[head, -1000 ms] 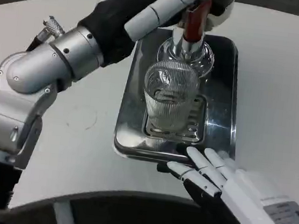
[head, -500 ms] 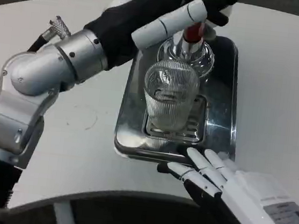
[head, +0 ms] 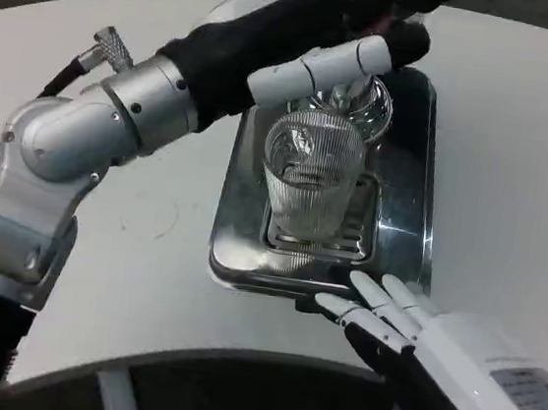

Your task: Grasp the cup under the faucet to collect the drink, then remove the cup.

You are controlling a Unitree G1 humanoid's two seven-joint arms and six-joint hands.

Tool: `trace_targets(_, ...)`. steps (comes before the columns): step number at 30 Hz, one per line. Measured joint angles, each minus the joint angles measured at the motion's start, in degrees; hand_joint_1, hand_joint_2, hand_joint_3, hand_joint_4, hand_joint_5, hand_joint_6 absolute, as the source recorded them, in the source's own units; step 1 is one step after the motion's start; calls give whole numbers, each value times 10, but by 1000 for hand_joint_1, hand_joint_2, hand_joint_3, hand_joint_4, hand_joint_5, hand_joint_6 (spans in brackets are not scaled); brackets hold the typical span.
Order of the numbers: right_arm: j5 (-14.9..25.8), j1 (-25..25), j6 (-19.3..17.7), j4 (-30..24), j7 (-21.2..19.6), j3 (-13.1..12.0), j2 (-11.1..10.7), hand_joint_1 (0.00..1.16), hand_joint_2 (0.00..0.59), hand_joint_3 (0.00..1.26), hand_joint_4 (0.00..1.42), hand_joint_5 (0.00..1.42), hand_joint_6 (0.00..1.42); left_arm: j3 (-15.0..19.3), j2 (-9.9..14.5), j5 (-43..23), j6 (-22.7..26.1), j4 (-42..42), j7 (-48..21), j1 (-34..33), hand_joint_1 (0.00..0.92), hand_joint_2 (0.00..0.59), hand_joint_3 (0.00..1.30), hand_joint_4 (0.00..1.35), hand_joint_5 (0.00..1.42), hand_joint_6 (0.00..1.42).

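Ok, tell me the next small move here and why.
Probably keep the left hand working the tap above the ribbed glass cup. The cup stands on the drip grate of the steel tray, ungripped, while the right hand rests open at the tray's near edge. The left hand is up at the faucet.

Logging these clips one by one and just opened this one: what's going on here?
A ribbed clear cup stands on the grate of a steel drip tray, below the faucet. The left hand is up at the faucet's top, apparently working the tap. The right hand waits open at the tray's near edge, not touching the cup. Whether drink is flowing is hard to tell.
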Motion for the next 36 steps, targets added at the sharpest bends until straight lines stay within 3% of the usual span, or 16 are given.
trace_targets(26, 7, -5, 55, 0, 0, -8, -1, 417, 485, 165, 32, 0, 33, -22, 1, 60, -53, 0, 16, 0, 0, 109, 120, 0, 40, 178)
trace_targets(34, 18, -13, 100, 0, -1, -4, -1, 415, 485, 160, 32, 19, 53, -22, 1, 63, -56, 0, 16, 0, 0, 109, 118, 0, 33, 166)
trace_targets(36, 20, -17, 118, 0, -4, -3, -1, 422, 459, 137, 39, 34, 69, -22, 1, 63, -56, 0, 16, 0, 0, 109, 118, 0, 30, 164)
